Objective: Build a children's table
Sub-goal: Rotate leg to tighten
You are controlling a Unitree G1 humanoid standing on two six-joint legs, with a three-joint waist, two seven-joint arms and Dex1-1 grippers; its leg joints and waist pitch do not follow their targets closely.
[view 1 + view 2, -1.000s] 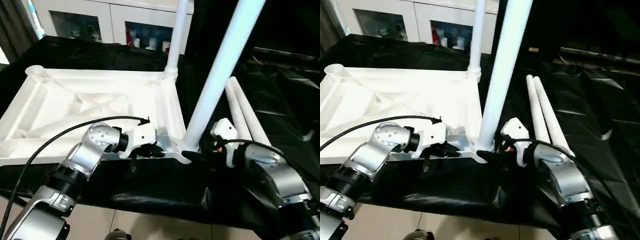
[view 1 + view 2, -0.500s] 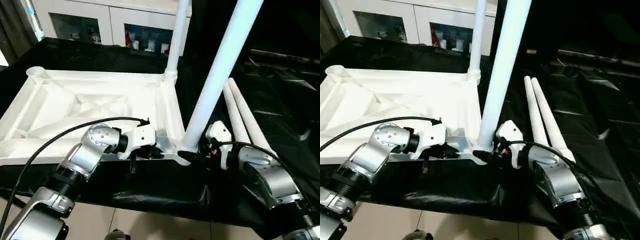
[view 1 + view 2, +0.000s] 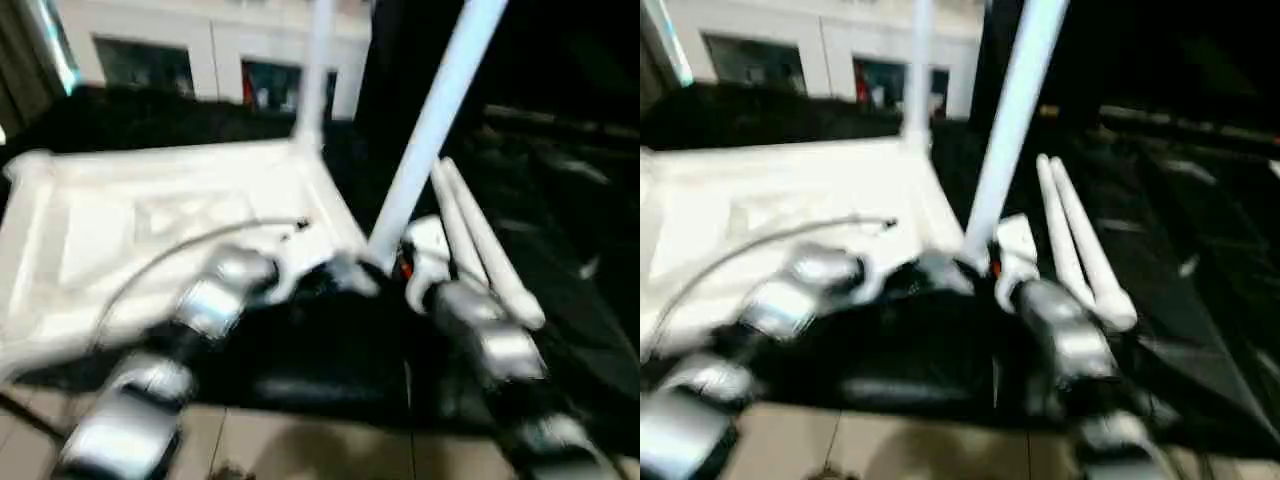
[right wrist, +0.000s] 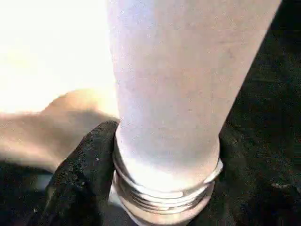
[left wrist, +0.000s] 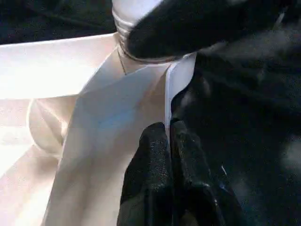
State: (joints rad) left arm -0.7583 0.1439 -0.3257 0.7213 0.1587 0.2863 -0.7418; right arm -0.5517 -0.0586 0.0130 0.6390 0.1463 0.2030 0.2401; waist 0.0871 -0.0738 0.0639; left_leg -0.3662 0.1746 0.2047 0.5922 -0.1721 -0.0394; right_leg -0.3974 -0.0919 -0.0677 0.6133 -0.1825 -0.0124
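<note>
So the big white plastic ribbed tabletop (image 3: 150,230) is lying underside-up on the black-draped work table (image 3: 560,200), taking up the 9 o'clock half of the head view. One long white tube leg (image 3: 428,130) is leaning up out of the near corner socket, tilted toward 1 o'clock. Another white tube leg (image 3: 312,70) stands upright in the far corner at about 12. Two loose white tube legs (image 3: 480,240) lie side by side on the black cloth around 3 o'clock, just beside the tabletop.

Right gripper (image 4: 155,188) is clamped on the leaning leg's threaded end, black fingers (image 4: 82,174) hugging each side. Left gripper (image 5: 169,141) has fingers pressed together, tips touching the tabletop's rim by that same corner.
</note>
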